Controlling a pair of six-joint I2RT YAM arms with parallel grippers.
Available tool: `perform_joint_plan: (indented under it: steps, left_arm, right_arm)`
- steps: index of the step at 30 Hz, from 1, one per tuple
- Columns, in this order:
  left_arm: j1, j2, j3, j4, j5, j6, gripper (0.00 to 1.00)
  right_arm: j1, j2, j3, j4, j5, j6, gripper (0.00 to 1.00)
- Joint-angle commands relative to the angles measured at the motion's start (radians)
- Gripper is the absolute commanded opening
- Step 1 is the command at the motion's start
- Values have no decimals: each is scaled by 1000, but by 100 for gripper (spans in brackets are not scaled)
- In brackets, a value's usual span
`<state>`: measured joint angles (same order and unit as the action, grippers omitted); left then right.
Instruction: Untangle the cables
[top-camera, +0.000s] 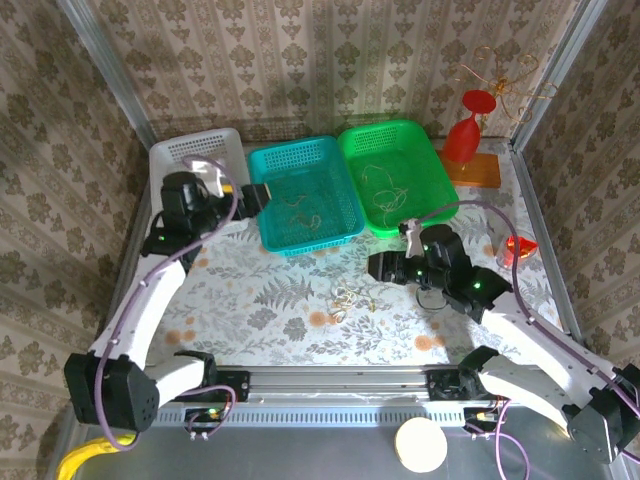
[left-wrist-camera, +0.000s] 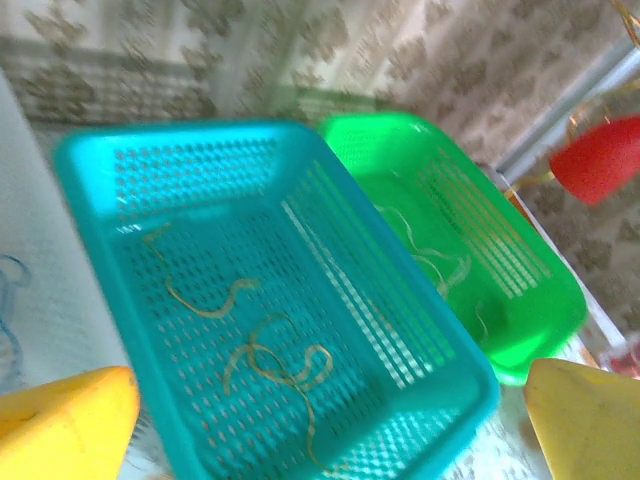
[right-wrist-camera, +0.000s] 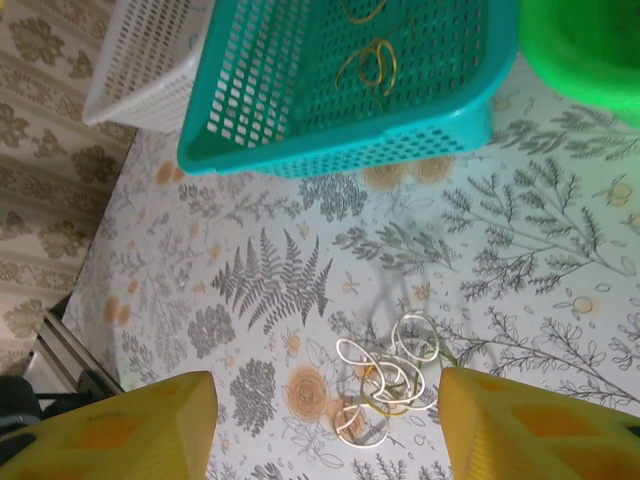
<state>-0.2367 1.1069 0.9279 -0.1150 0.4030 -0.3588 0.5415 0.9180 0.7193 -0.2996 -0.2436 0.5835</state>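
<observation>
A small tangle of white and yellow-green cables (right-wrist-camera: 390, 385) lies on the floral tablecloth, seen from above as a pale knot (top-camera: 350, 297). My right gripper (right-wrist-camera: 325, 430) hovers open over it, with the tangle nearer its right finger and nothing held; from above it (top-camera: 385, 266) sits just right of the knot. The left gripper (left-wrist-camera: 325, 440) is open and empty above the teal basket (left-wrist-camera: 90, 160), which holds loose tan cables (left-wrist-camera: 270, 360). In the top view that gripper (top-camera: 256, 195) is at the basket's left edge. The green basket (left-wrist-camera: 540, 330) holds thin cables (left-wrist-camera: 440, 265).
A white basket (top-camera: 195, 150) stands at the back left beside the teal basket (top-camera: 340, 235) and green basket (top-camera: 425, 215). A red vase (top-camera: 468, 130) on an orange tray (top-camera: 478, 170) is at the back right, and a small red object (top-camera: 520, 249) sits near the right wall.
</observation>
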Motion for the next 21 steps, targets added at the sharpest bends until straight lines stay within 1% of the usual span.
perform_joint_plan:
  steps: [1,4,7,11,15,18,21]
  left_arm:
    - [-87,-55,-81,-10,-72,-23,100]
    - [-195,-71,-129,-18,-138,-32,100]
    - [-310,-67,-173,11,-204,-63,100]
    - [-424,-36,-215,80,-282,-105,100]
    - [-489,17,-224,133,-311,-130,100]
    - [-518,57,-219,166,-306,-147,100]
    - [-530,84,-212,189,-304,-155,100]
  right_arm:
    - [-31,-12,63,-66,-17,3,62]
    - [-61,1,88,-97,-23,-10,61]
    - [-96,18,94,-130,-34,-21,60]
    - [-117,25,62,-143,-34,-20,57]
    - [-118,47,3,-141,-49,-31,50]
    - [-117,73,-60,-120,-82,-32,41]
    - [-97,98,-122,-85,-96,-17,39]
